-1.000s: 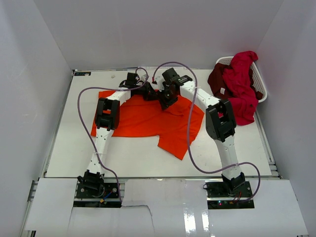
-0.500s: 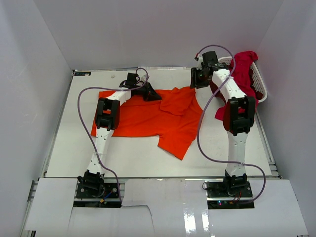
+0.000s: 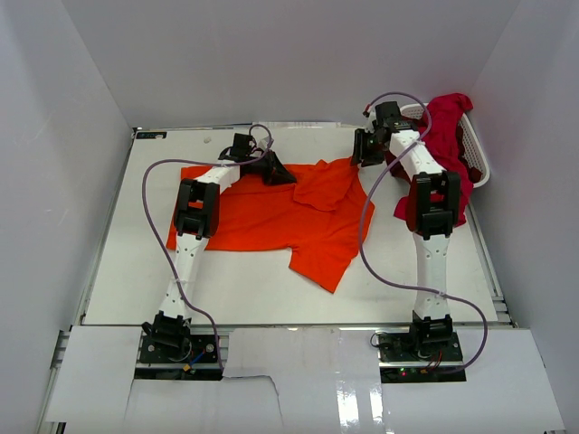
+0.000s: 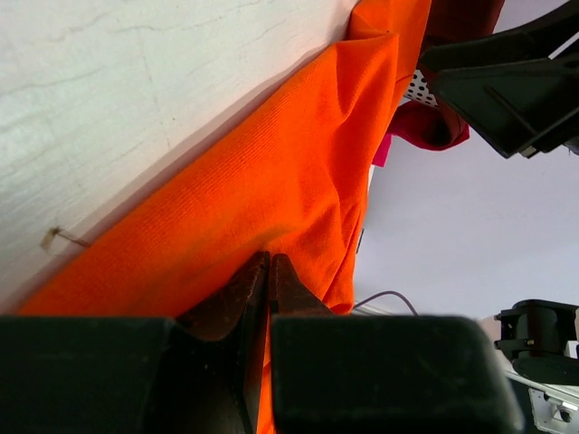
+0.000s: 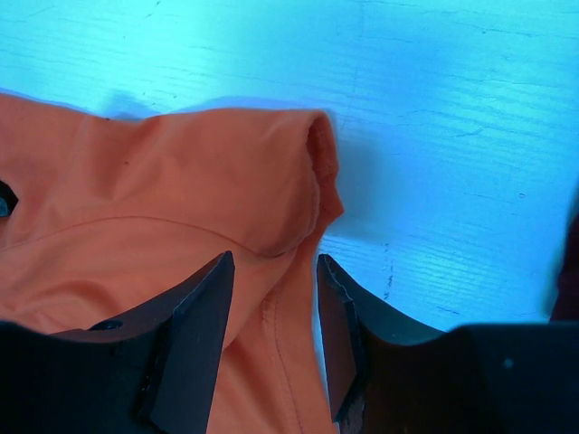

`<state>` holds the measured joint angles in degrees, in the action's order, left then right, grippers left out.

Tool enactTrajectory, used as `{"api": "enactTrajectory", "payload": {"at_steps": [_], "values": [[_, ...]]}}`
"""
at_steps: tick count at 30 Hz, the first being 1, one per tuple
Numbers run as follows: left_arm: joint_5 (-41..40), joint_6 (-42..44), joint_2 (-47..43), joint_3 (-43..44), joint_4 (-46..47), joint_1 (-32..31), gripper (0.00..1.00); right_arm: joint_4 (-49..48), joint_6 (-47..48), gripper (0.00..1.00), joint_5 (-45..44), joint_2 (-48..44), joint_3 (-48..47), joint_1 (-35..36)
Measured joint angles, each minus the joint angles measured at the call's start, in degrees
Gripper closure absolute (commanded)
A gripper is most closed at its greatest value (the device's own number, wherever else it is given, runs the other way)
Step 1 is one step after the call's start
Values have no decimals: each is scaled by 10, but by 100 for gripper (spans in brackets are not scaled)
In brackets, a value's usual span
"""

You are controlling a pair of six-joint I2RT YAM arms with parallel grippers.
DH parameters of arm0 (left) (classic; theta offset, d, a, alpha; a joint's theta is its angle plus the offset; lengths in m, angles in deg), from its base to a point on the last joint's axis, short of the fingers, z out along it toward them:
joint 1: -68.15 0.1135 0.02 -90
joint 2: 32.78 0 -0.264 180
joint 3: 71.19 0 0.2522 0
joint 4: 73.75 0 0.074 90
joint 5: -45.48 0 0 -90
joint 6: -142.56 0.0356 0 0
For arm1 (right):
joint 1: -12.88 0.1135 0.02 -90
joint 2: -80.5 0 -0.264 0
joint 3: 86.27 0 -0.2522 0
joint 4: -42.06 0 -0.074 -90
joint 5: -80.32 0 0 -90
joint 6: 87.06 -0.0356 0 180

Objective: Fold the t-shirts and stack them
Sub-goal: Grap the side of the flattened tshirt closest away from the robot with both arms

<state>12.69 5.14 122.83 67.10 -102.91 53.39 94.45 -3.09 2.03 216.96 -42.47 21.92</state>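
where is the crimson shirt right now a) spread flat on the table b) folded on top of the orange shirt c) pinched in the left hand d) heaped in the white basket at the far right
D: the crimson shirt spills over the white basket, while only the orange shirt lies on the table.

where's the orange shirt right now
In the top view the orange t-shirt lies spread mid-table between the two arms, its far edge pinched by the left end effector; the white laundry basket sits to its right at the far corner.
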Motion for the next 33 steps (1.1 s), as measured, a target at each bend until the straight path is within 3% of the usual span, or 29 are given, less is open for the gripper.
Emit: {"api": "enactTrajectory", "payload": {"at_steps": [20, 22, 26, 33], "values": [[-2, 11, -4, 0, -19, 0, 83, -48, -26, 53, 56, 44, 0, -24], [-2, 12, -5, 0, -22, 0, 84, -54, -29, 57, 64, 46, 0, -24], [-2, 14, -5, 0, -24, -1, 83, -60, -37, 85, 79, 48, 0, -25], [-2, 16, -5, 0, -26, -1, 83, -62, -43, 89, 65, 48, 4, -32]]}}
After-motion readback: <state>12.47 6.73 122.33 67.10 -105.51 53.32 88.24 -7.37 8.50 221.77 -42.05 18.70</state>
